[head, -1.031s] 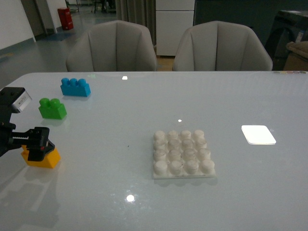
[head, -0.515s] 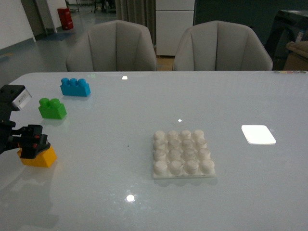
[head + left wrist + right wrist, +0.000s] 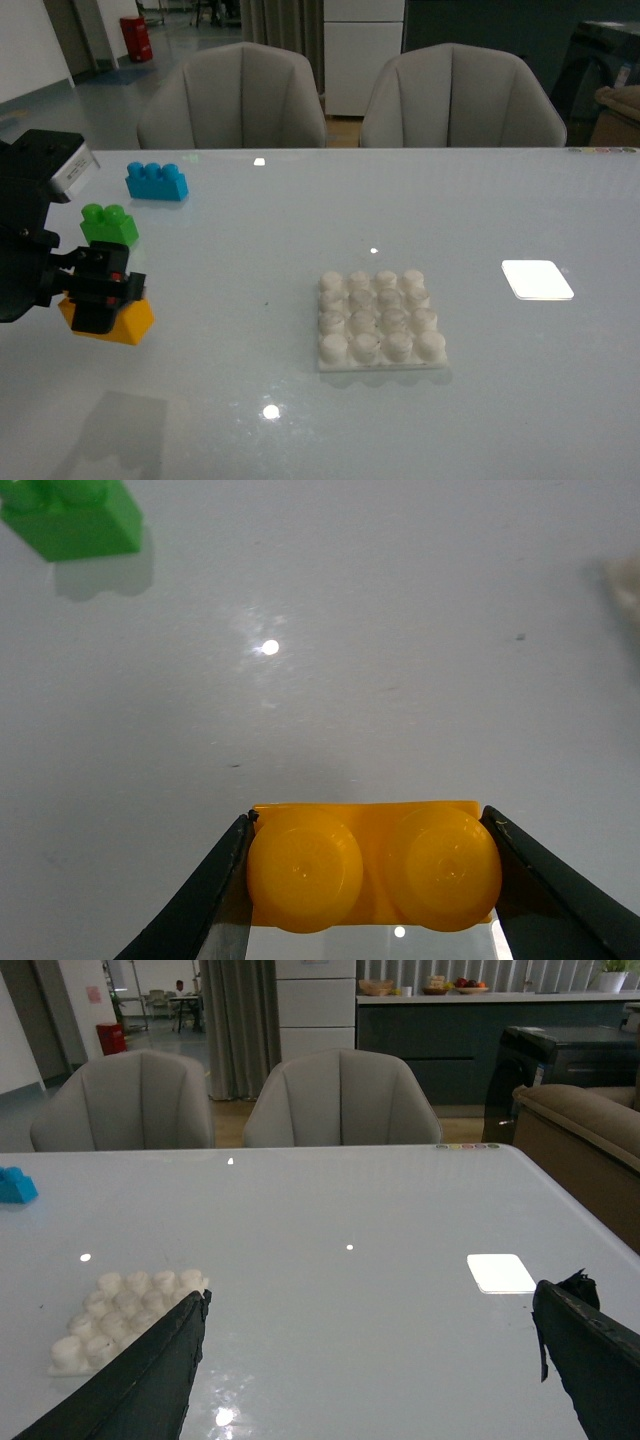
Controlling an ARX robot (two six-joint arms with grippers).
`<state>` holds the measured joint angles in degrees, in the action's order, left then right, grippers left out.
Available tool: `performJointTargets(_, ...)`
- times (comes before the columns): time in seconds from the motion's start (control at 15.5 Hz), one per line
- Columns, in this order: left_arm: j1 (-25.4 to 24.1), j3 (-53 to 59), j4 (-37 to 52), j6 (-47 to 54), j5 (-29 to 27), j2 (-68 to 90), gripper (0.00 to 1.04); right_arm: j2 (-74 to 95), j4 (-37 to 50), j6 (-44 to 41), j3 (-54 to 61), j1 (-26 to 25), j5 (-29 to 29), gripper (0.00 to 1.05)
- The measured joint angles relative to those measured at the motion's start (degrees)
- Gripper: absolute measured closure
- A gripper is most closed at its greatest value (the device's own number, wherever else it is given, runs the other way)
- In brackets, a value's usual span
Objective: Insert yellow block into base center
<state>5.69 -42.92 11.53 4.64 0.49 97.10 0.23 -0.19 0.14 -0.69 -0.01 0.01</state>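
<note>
Yellow block (image 3: 372,865) in left gripper (image 3: 368,825), studs only in wrist view.

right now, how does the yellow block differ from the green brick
The yellow block is yellow-orange; the green brick is green. The yellow block is clamped between the left gripper's fingers; the green brick is free. The yellow block looks tilted and lifted; the green brick sits flat on the table. Both have two round studs.
</note>
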Motion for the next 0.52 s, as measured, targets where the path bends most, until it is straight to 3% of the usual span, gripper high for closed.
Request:
performJointTargets(0.26, 11.1, -0.3, -0.8, -5.9, -4.9, -2.0, 0.46, 0.0, 0.0, 0.0, 0.0, 0.0, 0.0, 0.06)
performJointTargets(0.52, 21.1, -12.3, -3.3, -12.5, -9.4, 7.8, 0.46, 0.0, 0.0, 0.0, 0.0, 0.0, 0.0, 0.06)
